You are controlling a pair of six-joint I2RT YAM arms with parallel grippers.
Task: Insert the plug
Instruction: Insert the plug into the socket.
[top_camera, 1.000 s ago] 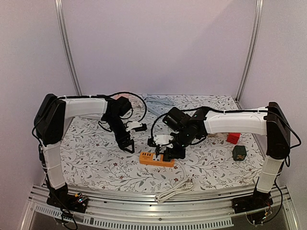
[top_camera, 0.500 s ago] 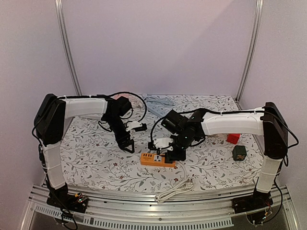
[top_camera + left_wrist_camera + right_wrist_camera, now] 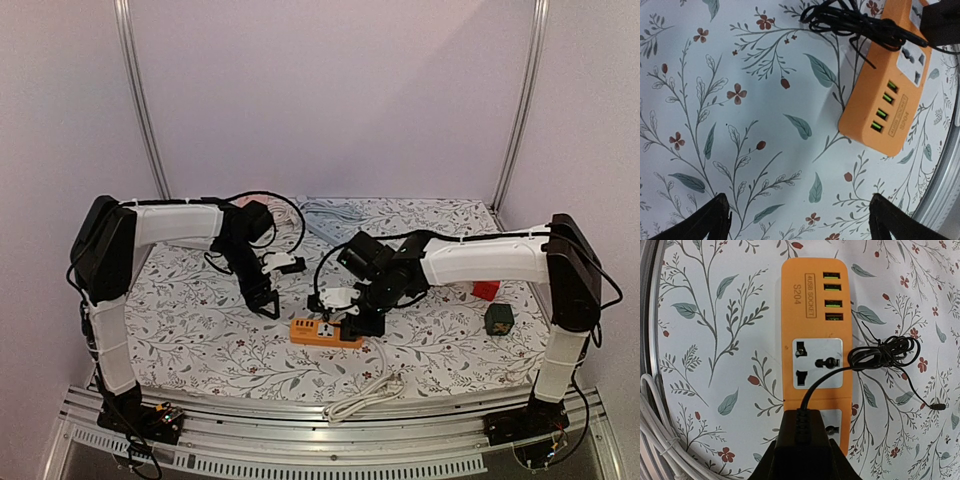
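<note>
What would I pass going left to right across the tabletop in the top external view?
In order: left gripper → orange power strip → dark green cube.

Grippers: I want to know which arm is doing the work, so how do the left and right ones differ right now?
The left gripper is open and empty; the right gripper is shut on the black plug. The left one is over bare tablecloth beside the orange power strip; the right one is directly over the strip's sockets. Both point down near that strip.
</note>
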